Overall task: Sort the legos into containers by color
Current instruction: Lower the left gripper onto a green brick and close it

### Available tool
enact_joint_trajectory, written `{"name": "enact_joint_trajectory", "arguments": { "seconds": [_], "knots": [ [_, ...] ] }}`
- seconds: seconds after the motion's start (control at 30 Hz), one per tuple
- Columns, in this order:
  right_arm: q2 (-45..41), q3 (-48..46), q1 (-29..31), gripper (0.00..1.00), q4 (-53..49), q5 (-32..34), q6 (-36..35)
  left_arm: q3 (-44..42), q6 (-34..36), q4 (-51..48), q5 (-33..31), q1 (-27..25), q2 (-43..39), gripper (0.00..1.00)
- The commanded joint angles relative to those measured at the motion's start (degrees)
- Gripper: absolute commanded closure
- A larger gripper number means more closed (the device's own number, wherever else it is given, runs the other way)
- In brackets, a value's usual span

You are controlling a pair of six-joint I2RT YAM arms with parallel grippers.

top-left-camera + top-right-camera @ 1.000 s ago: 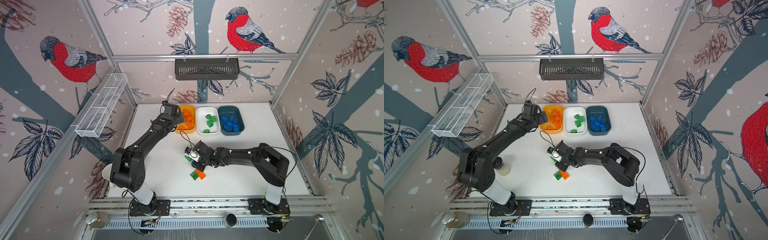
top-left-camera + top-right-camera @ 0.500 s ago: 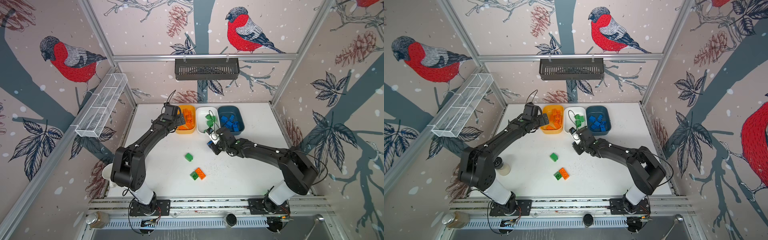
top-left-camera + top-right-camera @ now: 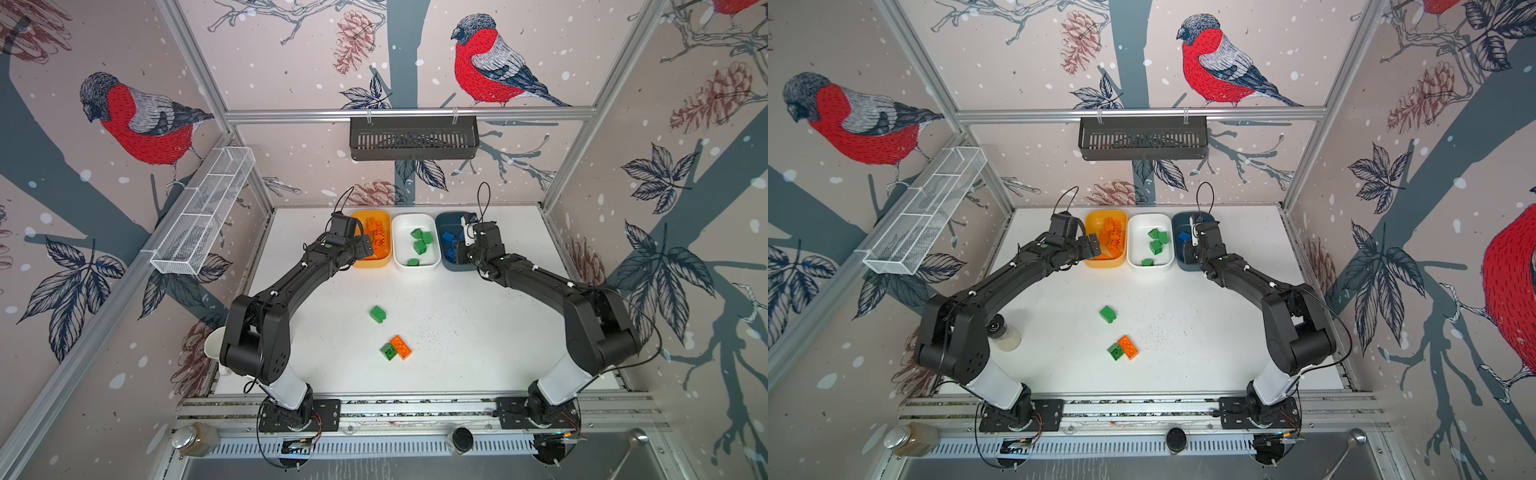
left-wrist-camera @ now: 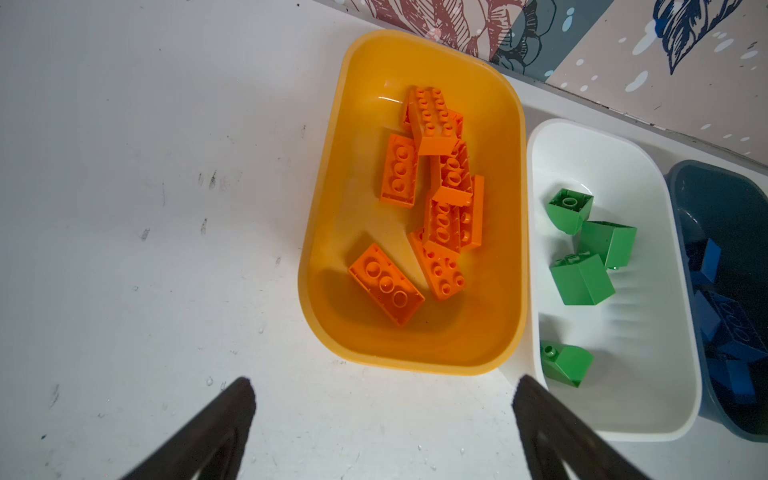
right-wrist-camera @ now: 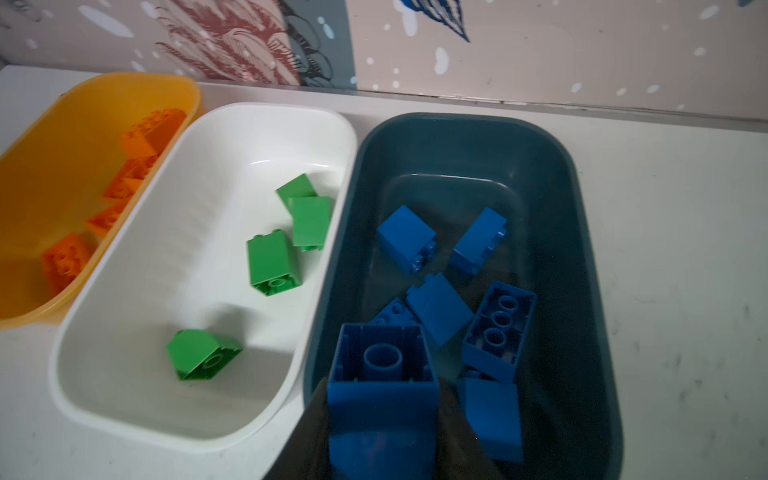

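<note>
Right jaws brought blue brick [image 5: 382, 374] over teal tub [image 5: 457, 149] | blues [image 5: 407, 237] inside

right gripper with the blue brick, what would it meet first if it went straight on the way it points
Most likely the loose blue bricks in the dark teal tub: the right gripper, shut on a blue brick, points down into it. Depth is unclear, so which one is uncertain.

White table [image 3: 457, 316], scuffed with small dark marks. Black slotted basket [image 3: 413, 139] hanging from the aluminium rail [image 3: 291, 115] on the back wall. White wire mesh tray [image 3: 203, 216] fixed aslant to the left frame. Wallpaper of red-breasted birds [image 3: 486, 70] and pine cones [image 3: 353, 39]. Glass jar [image 3: 911, 438] with brownish contents at the front left corner. Pale bottle [image 3: 1005, 334] at the table's left edge.
</note>
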Motion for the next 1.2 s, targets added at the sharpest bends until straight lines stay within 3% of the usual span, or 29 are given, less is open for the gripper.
{"name": "enact_joint_trajectory", "arguments": {
  "seconds": [0.0, 0.1, 0.37, 0.53, 0.57, 0.87, 1.0, 1.17],
  "knots": [
    [1.76, 2.32, -0.13, 0.63, -0.5, 3.18, 1.36, -0.97, -1.01, 0.22, 0.61, -1.03, -1.03, 0.03],
    [2.43, 3.4, -0.08, 0.56, -1.23, 4.0, 2.31, -2.3, -1.86, -0.26, -0.1, -2.2, -2.02, 0.03],
    [0.66, 3.24, 0.99, 0.22, -2.27, 4.44, 3.32, -4.54, -4.46, -2.62, -0.57, -4.9, -3.53, 0.03],
    [-3.0, 0.17, 2.81, 0.08, -0.08, 6.38, 5.78, -7.26, -10.38, -6.21, -2.45, -8.19, -5.31, 0.03],
    [-4.02, -0.9, 2.67, 0.01, 1.07, 5.93, 7.39, -8.5, -11.75, -6.34, -1.8, -8.64, -6.01, 0.03],
    [-9.29, -5.41, 2.57, 0.0, 4.1, 11.0, 13.58, -16.82, -17.69, -5.82, 5.55, -10.62, -10.22, 0.04],
    [-10.11, -6.21, 2.62, 0.0, 4.4, 9.23, 13.61, -18.19, -18.87, -6.94, 6.44, -11.79, -9.9, 0.06],
    [-10.83, -6.46, 2.72, 0.0, 4.41, 6.36, 13.12, -22.09, -25.74, -4.46, 8.05, -14.9, -10.33, 0.11]
  ]
}}
